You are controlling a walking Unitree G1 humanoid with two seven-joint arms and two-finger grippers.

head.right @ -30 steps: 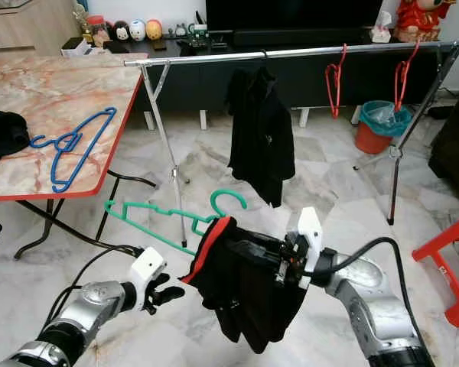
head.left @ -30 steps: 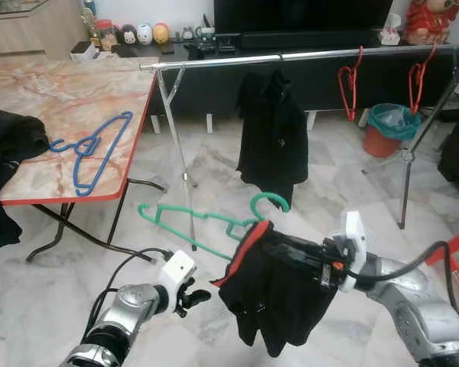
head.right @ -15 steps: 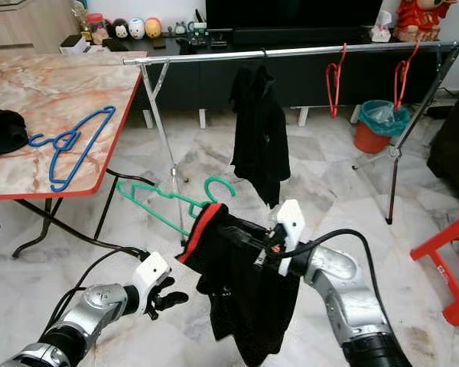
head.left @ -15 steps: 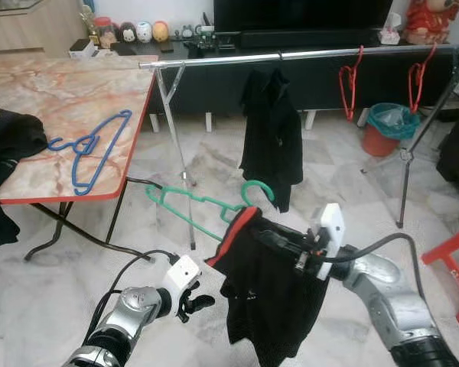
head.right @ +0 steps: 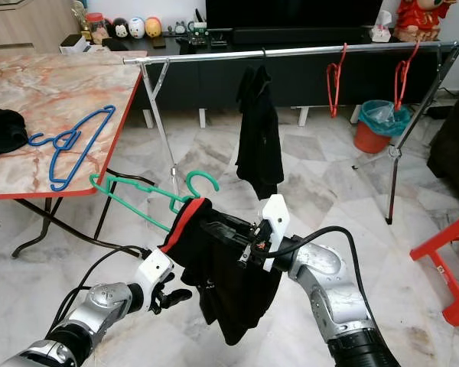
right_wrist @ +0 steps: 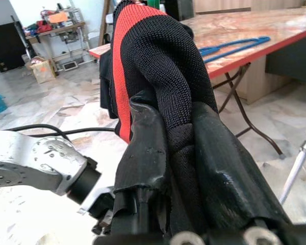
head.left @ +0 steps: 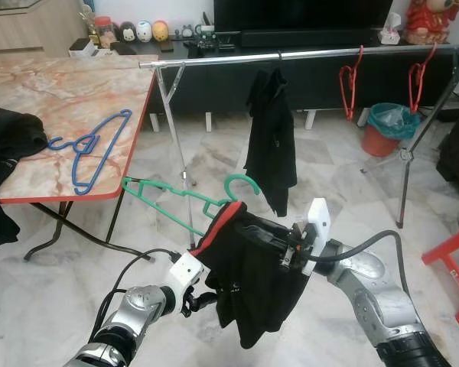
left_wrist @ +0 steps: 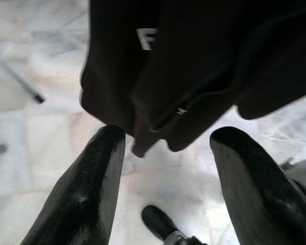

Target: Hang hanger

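Observation:
A green hanger [head.left: 176,195] carries a black garment [head.left: 249,283] with a red collar, held up in front of me over the floor. My right gripper [right_wrist: 176,117] is shut on the garment's collar at the hanger; the cloth is pinched between its fingers [right_wrist: 143,148]. Low down and just left of the garment's hem, my left gripper [left_wrist: 163,138] is open, with the hem hanging just beyond its fingertips. The metal clothes rail [head.left: 314,55] crosses the back of the room, well beyond the hanger's hook [head.left: 241,182].
On the rail hang a black garment [head.left: 271,145] and two red hangers [head.left: 350,80]. To my left, a marble table [head.left: 69,92] holds a blue hanger [head.left: 92,149] and dark clothes [head.left: 8,145]. A teal bin [head.left: 390,126] and a red stool [head.left: 455,267] stand right.
My right arm has swung the hanger and garment to the left and a little higher. The garment has come closer to my left gripper. The black garment on the rail has turned narrower.

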